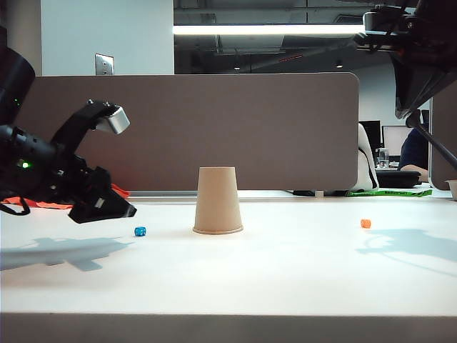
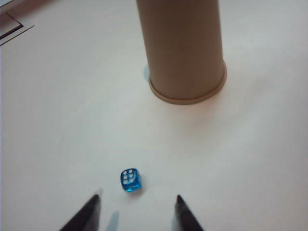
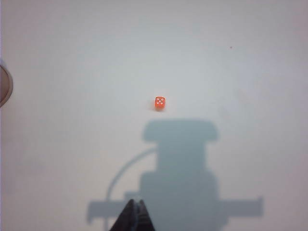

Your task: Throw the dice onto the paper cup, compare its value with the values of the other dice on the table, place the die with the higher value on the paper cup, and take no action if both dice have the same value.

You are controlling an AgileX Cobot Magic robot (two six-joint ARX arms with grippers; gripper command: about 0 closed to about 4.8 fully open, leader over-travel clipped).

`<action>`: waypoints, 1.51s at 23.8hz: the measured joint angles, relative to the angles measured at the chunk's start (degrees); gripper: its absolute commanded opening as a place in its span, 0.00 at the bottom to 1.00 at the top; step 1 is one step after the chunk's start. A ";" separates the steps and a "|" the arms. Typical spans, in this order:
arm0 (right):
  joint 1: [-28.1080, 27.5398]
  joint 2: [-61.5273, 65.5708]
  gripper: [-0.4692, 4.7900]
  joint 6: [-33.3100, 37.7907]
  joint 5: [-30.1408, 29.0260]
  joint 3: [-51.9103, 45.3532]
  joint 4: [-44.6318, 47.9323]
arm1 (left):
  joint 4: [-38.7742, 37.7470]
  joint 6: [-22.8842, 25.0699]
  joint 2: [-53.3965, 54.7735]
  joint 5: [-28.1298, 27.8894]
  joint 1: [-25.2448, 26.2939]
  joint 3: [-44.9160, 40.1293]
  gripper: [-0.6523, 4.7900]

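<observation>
Left gripper (image 2: 138, 211) spread near blue die (image 2: 129, 180) showing six, right gripper (image 3: 134, 214) pressed together above orange die (image 3: 160, 102), five pips.

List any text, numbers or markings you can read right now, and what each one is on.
No printed words, brands or labels are readable.
Blue die: top face shows six pale pips, just ahead of the open left claw.
Orange die: five pale pips on top, beyond the shut right claw.
Paper cup: plain, no print.
Green strip on the far desk: too blurred to read.
</observation>
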 measured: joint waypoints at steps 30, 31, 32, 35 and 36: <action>0.00 0.00 0.08 0.15 -0.46 -0.04 0.00 | -0.57 -5.01 10.12 1.29 -0.02 6.71 0.46; 0.00 0.00 0.08 0.13 -0.46 -0.04 0.00 | -0.35 -5.01 10.23 1.29 -0.02 6.71 0.46; 0.00 0.00 0.08 0.13 -0.61 -0.04 0.00 | -0.11 -5.01 10.43 1.27 -0.02 6.78 0.46; 0.00 0.00 0.08 0.15 -1.07 -0.04 0.00 | -0.02 -5.01 10.40 1.27 -0.02 7.02 0.46; 0.00 0.00 0.08 0.15 -1.09 -0.04 0.00 | 0.00 -5.01 10.43 1.27 -0.02 7.08 0.46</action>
